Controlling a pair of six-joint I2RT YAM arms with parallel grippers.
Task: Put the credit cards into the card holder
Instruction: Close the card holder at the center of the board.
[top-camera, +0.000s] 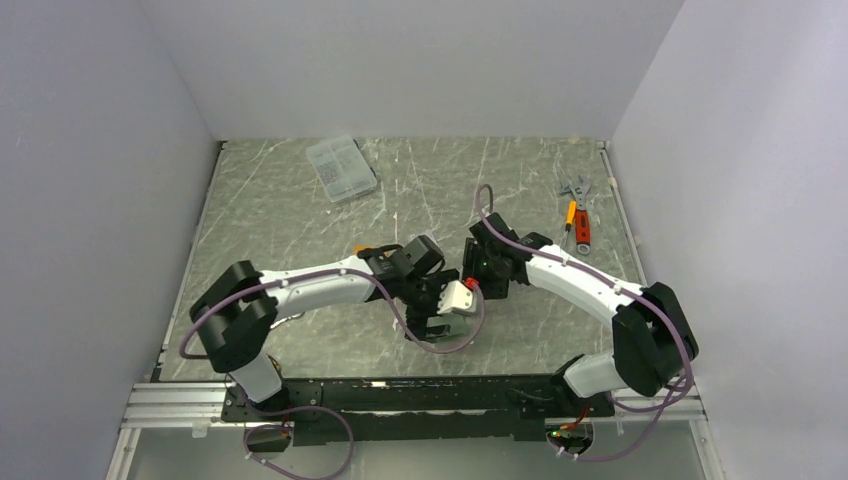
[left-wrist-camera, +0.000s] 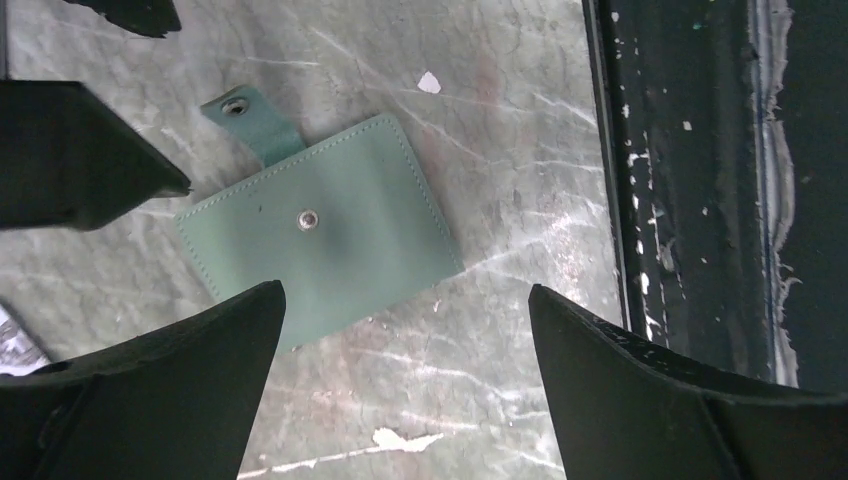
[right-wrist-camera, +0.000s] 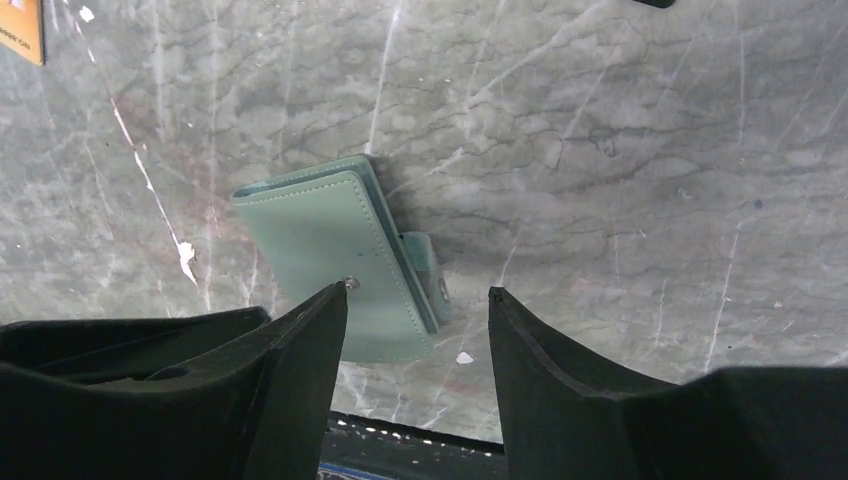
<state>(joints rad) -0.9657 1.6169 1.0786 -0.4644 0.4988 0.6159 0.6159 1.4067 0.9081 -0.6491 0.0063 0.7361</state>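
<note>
While left end effector (left-wrist-camera: 405, 300) gapes, right end effector (right-wrist-camera: 417, 295) half-open, marbled table (top-camera: 450, 180), white walls (top-camera: 420, 60)

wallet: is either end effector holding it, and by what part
Nothing is held. The wallet lies flat on the table, with the left end effector and right end effector both open above it.

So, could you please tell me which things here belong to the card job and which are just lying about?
Belong to the job:
card holder, folded, tab unsnapped
orange card, in the right wrist view's corner

Just lying about:
clear compartment box
hand tools, far right side
</note>
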